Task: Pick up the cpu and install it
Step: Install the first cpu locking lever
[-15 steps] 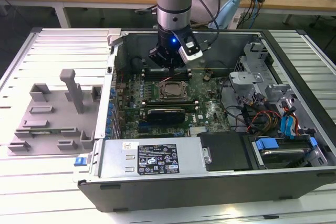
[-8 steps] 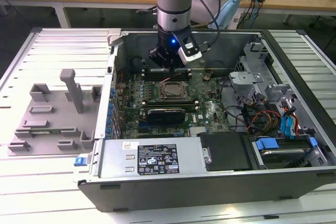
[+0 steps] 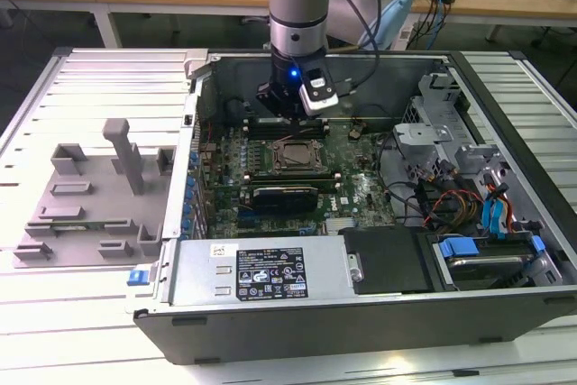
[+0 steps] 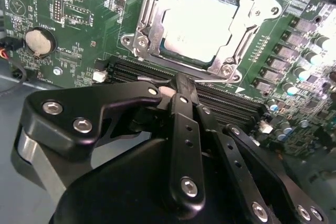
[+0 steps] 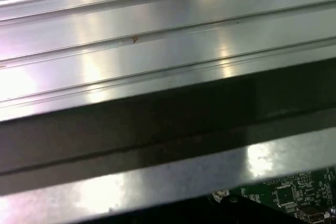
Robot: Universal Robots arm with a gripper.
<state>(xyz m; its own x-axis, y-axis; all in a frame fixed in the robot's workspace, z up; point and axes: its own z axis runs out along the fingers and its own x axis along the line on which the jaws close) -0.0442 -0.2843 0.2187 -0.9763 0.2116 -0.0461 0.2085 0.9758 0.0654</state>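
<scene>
- the cpu [image 4: 197, 27] lay seated in the socket frame [image 4: 148, 11] on the motherboard [image 3: 356, 188], inside the open computer case [image 3: 297, 331].
- the gripper [image 4: 181, 90] hung just beside the socket, its fingers [image 4: 185, 124] clenched together on nothing.
- to my eye, seating needed square, gentle pressure and no sideways drag.

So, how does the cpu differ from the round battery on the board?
The cpu is square and pale, bright with glare; the battery is round and duller. The cpu sits inside a metal socket frame, the battery in a black round holder. The cpu looks clearly larger. Both lie flat on the green board.
</scene>
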